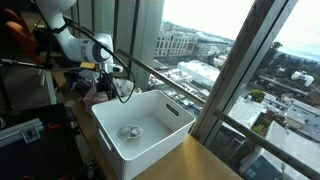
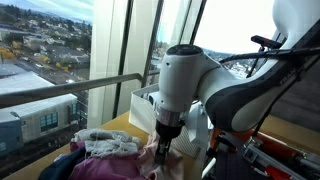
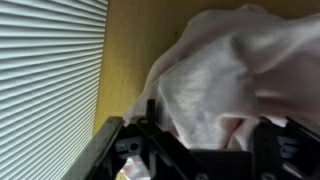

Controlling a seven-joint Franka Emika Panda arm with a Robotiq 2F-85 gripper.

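My gripper points down into a heap of clothes on the wooden table by the window. In the wrist view a pale pink and white cloth fills the gap between the two black fingers, which stand wide apart. The gripper is open around the cloth. In an exterior view the gripper sits low over the clothes, just beyond a white tub. The fingertips are hidden in the fabric.
The white tub stands on the wooden table and holds a small round object. Window frames and a railing run close beside the table. Cables and equipment lie behind the arm.
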